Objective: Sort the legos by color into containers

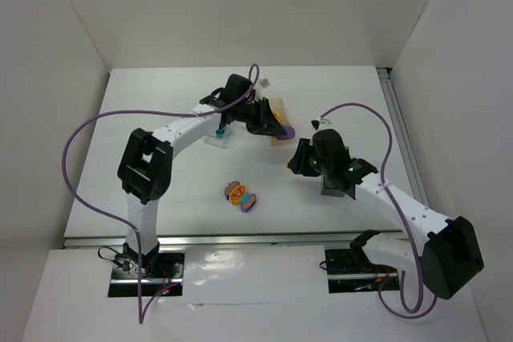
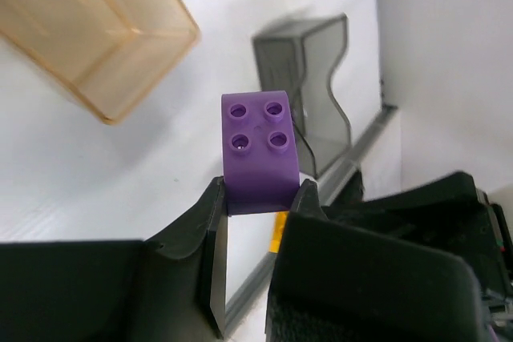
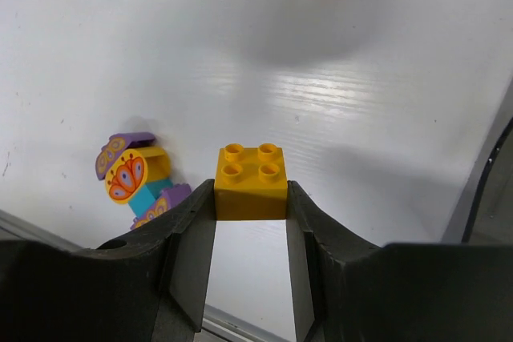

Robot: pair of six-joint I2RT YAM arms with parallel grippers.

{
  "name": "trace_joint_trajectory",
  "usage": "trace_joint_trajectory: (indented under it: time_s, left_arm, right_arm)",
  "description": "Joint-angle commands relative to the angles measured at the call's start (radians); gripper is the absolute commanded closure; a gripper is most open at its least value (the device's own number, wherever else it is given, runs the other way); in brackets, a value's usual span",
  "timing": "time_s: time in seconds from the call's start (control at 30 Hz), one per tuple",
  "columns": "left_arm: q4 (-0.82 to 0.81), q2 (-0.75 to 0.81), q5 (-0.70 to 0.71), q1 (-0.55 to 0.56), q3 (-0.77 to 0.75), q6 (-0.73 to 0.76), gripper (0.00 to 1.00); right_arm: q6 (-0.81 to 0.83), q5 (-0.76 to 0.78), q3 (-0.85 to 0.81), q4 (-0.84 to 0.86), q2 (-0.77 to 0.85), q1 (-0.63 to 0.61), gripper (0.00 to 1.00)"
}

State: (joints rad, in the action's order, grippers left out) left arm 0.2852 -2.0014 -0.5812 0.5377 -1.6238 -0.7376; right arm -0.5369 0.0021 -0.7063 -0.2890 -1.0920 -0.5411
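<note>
- Your left gripper (image 2: 258,198) is clamped on the purple brick (image 2: 260,146), gripping only its lower edge. Move slowly so the brick does not pivot out.
- From that brick, the tan box (image 2: 96,30) lies at 10 o'clock and the dark grey box (image 2: 309,78) at 1 o'clock. Centre over one opening and release low.
- Your right gripper (image 3: 250,206) is clamped on the orange brick (image 3: 250,182). The loose pile of legos (image 3: 136,178) sits at 9 o'clock of it on the table (image 3: 361,78).
- Give each colour its own box; what the boxes hold cannot be told.
</note>
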Motion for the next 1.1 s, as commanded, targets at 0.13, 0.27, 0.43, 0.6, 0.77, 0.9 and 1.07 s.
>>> trace_joint_trajectory:
  time_s: [0.13,0.27,0.43,0.6,0.77,0.9,1.07]
  left_arm:
    - [0.077,0.223,0.306,-0.133,0.051,0.015,1.00]
    - [0.186,0.358,0.423,-0.196,0.100,0.061,1.00]
    - [0.224,0.455,0.446,-0.214,0.197,0.072,1.00]
    - [0.233,0.503,0.411,-0.214,0.228,0.092,1.00]
    - [0.252,0.524,0.400,-0.214,0.205,0.101,1.00]
    - [0.262,0.524,0.419,-0.171,0.170,0.124,1.00]
    - [0.262,0.441,0.419,-0.067,0.128,0.135,1.00]
  right_arm:
    - [-0.028,0.124,-0.102,0.042,-0.087,-0.008,0.84]
    - [0.029,0.144,-0.243,0.102,-0.255,-0.008,0.84]
    - [0.070,0.153,-0.444,0.139,-0.483,0.026,0.84]
    - [0.080,0.153,-0.587,0.139,-0.661,0.046,0.76]
    - [0.071,0.173,-0.647,0.093,-0.732,0.079,0.27]
    - [0.071,0.226,-0.647,0.057,-0.646,0.089,0.20]
    - [0.045,0.291,-0.475,-0.022,-0.418,0.168,0.26]
